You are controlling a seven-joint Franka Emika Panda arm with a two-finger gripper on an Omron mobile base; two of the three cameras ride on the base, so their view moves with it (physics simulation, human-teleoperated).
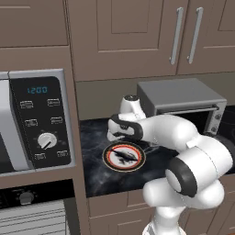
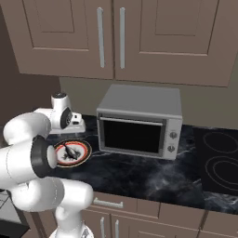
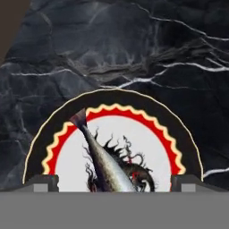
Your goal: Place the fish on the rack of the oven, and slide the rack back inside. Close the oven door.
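Fish, slim and dark grey with a silvery flank, lies on a round plate low in the middle of the hand view, tail pointing to the upper left. The plate has a black rim, a red scalloped ring and a white middle with a dark dragon drawing. It sits on a black marble counter with white veins.

Going left to right in the left base view: at the far left stands a silver microwave with a lit display and a round dial. Below it, in the lower left corner, is the oven, its black strip with a knob above a pale ribbed cavity. In the middle, the plate with the fish rests on the counter. The white arm bends over it from the lower right. A small grey countertop oven stands at the upper right, under brown cabinets.

The claw hangs directly above the plate with its two dark tips spread wide, one at each side of the plate, gripping nothing. The fish lies between them, untouched.
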